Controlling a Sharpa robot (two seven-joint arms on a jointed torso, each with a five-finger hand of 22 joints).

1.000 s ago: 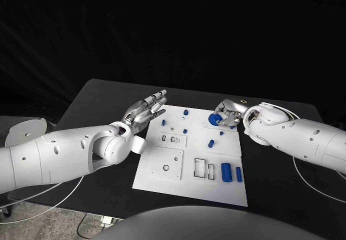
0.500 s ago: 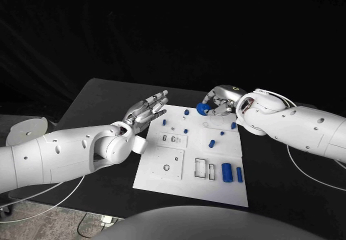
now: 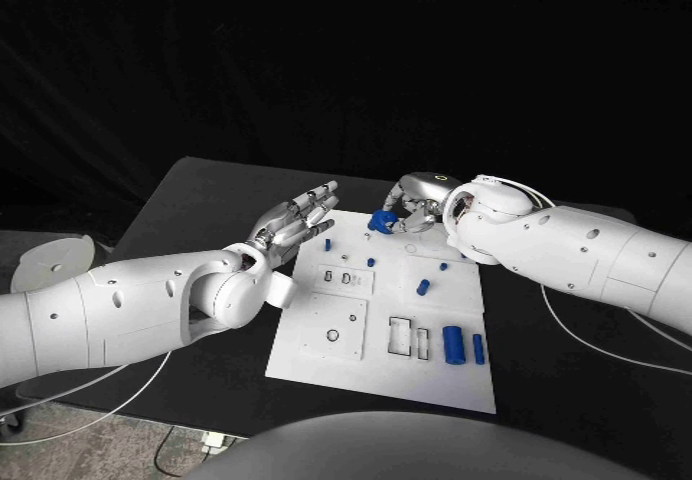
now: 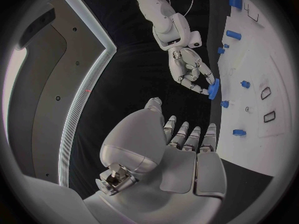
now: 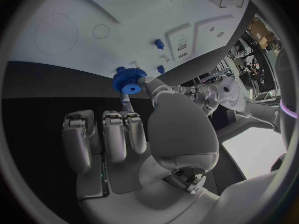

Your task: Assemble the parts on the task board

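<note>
In the head view the right hand [image 3: 420,208] covers part of the blue gear [image 3: 382,221], and its fingers [image 3: 405,217] are too small to tell how they grip. The right arm hides the far right corner of the task board [image 3: 378,345]. The small blue pegs [image 3: 369,262] are too small to tell whether they stand in holes. The counter [image 3: 577,380] is cut off at the bottom edge

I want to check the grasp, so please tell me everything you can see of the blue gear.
The blue gear is a small round wheel with fine teeth around its rim and a raised hub in the middle, and looks like plastic. The right robot hand pinches it between its fingertips, lifted above the far edge of the white board. The left robot hand is open beside the board, apart from it.
</note>
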